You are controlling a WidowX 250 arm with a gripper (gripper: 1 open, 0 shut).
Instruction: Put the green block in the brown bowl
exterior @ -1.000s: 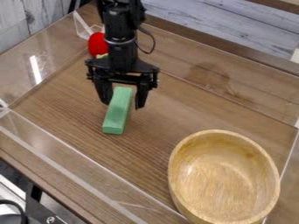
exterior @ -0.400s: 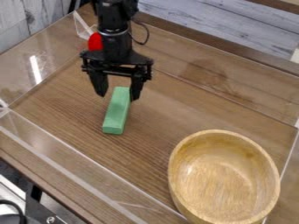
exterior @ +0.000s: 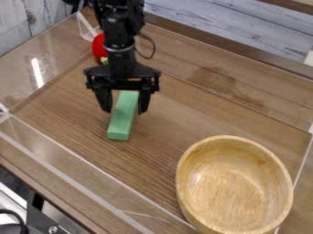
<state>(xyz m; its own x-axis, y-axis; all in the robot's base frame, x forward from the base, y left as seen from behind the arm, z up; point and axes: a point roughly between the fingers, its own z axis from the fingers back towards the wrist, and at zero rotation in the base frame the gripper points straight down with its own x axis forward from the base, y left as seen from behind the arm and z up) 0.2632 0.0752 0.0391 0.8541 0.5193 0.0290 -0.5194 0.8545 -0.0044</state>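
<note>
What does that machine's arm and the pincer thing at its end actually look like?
The arm is slim and black, built of blocky segments, with thin dark cables alongside. Its tool is black too: a wide crossbar carrying two short, flat fingers.

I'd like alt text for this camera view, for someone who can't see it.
A black robot gripper points down with open jaws straddling the far end of a green block lying on a wooden table. An empty wooden bowl sits at the near right.
</note>
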